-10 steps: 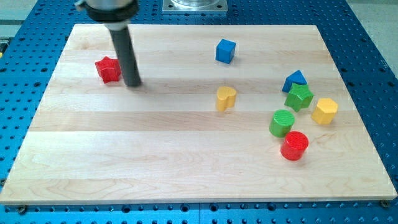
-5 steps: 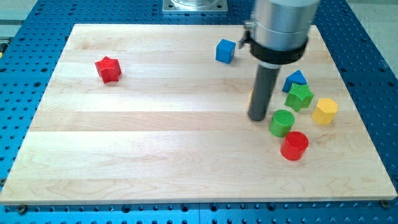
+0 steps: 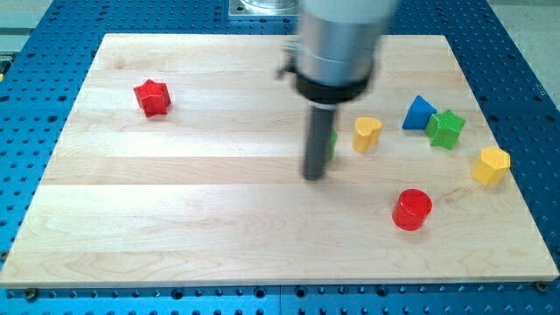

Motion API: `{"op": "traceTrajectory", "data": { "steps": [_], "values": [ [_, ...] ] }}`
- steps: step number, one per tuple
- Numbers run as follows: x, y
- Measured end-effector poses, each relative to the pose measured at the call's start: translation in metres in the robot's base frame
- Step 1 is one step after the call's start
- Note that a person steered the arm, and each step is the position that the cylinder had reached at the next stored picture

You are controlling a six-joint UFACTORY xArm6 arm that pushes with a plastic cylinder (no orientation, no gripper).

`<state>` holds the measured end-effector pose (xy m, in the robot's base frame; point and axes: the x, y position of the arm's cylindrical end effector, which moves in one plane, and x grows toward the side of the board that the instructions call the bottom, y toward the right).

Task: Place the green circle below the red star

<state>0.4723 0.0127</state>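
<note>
Pale striped wood board point(image 3: 175, 210) on a blue holed table point(image 3: 35, 35); red star point(image 3: 152, 97), red cylinder point(image 3: 412, 210), yellow heart point(image 3: 367, 133), blue triangle point(image 3: 419, 113), green star point(image 3: 445, 129), yellow hexagon point(image 3: 491, 165), dark rod point(image 3: 316, 144)

The arm comes down from the board's top edge, blurred, its rod upright; my tip point(image 3: 314, 176) rests on the board's middle, slightly right of centre.

Looks like a robotics lab. Pale wooden bench point(image 3: 175, 219) bolted over a blue metal plate point(image 3: 35, 79) drilled with rows of holes. Small coloured blocks scattered on top.
</note>
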Motion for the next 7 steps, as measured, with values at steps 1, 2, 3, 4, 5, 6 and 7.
{"op": "traceTrajectory", "data": {
  "steps": [1,2,3,4,5,6,7],
  "values": [
    [0.017,0.041],
    [0.023,0.098],
    [-0.028,0.072],
    [-0.041,-0.016],
    [-0.044,-0.103],
    [-0.035,-0.071],
    [-0.023,-0.102]
  ]
}}
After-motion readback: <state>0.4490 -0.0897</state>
